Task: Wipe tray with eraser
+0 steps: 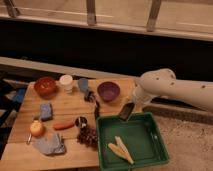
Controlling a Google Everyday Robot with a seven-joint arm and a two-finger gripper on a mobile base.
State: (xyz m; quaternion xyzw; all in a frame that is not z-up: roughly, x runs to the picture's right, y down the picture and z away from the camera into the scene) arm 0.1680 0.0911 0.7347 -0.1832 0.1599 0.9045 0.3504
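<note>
The jaws of the gripper [128,107] look clamped on the small dark rectangular eraser [125,113]. Its long axis tilts down over the middle of the back rim of the large green plastic tray [145,134], which sits at the wooden table's [65,107] front right corner. The tray's bare floor lies below and front-right of the eraser.
</note>
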